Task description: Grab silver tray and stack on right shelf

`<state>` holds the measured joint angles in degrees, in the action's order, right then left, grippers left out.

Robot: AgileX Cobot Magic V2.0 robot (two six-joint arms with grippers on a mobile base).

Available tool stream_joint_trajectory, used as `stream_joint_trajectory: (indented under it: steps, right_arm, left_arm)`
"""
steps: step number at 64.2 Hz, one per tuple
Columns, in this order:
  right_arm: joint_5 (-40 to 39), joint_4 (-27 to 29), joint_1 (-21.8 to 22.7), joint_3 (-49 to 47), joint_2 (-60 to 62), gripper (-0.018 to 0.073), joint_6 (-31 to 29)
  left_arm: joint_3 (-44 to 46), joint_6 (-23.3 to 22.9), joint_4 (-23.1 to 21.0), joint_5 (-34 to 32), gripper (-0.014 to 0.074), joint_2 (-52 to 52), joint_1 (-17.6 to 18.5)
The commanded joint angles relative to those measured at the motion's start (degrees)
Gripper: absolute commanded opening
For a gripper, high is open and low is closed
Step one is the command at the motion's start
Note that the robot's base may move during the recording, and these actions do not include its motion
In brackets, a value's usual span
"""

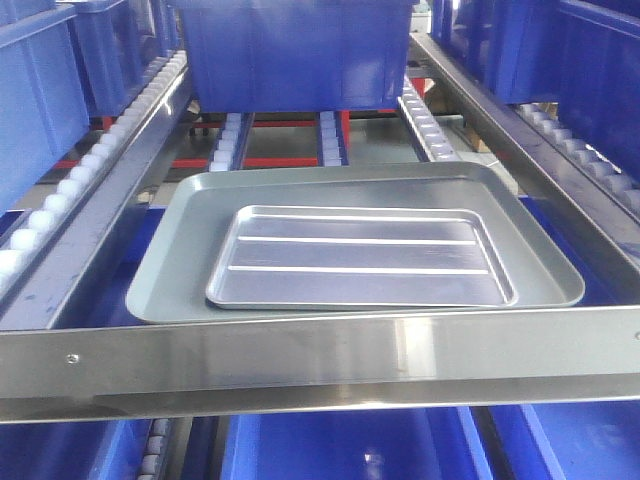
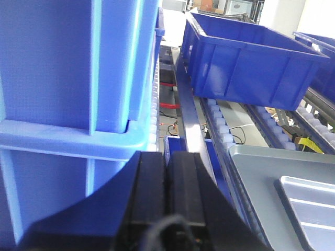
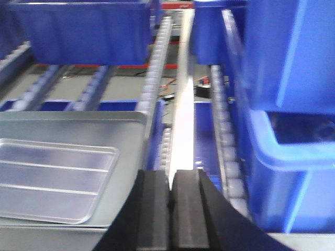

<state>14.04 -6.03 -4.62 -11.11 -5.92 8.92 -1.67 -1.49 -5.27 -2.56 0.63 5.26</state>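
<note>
- silver tray (image 1: 360, 257) nested flat inside larger grey tray (image 1: 170, 270), on roller shelf (image 1: 320, 355).
- left gripper (image 2: 167, 196) and right gripper (image 3: 170, 209): pads pressed together, holding nothing.

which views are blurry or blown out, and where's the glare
Front view: sharp, with bright glare streaks on the silver tray's ribs and the shelf's front bar. Left wrist view: overexposed white at the top right, gripper soft. Right wrist view: blurred overall, a steel rail washed out white.
</note>
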Motion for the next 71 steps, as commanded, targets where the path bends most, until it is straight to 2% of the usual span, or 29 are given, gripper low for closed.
stream_joint_trajectory:
  steps: [1,10,17,24,71]
  right_arm:
    - [-14.0,0.2,3.1,4.3,-0.7,0.0050,-0.7]
    - [-20.3,0.3,6.3,11.6,2.3,0.0048,-0.7]
    - [-15.6,0.4,6.9,11.7,8.1,0.0048,-0.7]
    - [-15.0,0.4,6.9,11.7,7.7,0.0048,-0.7]
    - [-15.0,0.4,6.9,11.7,7.7,0.0048,-0.7]
  left_arm:
    - [-1.1,0.0,-0.3,-5.5,-0.0093,0.8,-0.1]
    - [-1.1,0.0,-0.3,-5.5,-0.0093,0.8,-0.1]
    - [-1.1,0.0,-0.3,-5.5,-0.0093,0.8,-0.1]
    - [-1.1,0.0,-0.3,-5.4,-0.0093,0.8,-0.1]
    - [-1.1,0.0,-0.3,-5.4,-0.0093,0.8,-0.1]
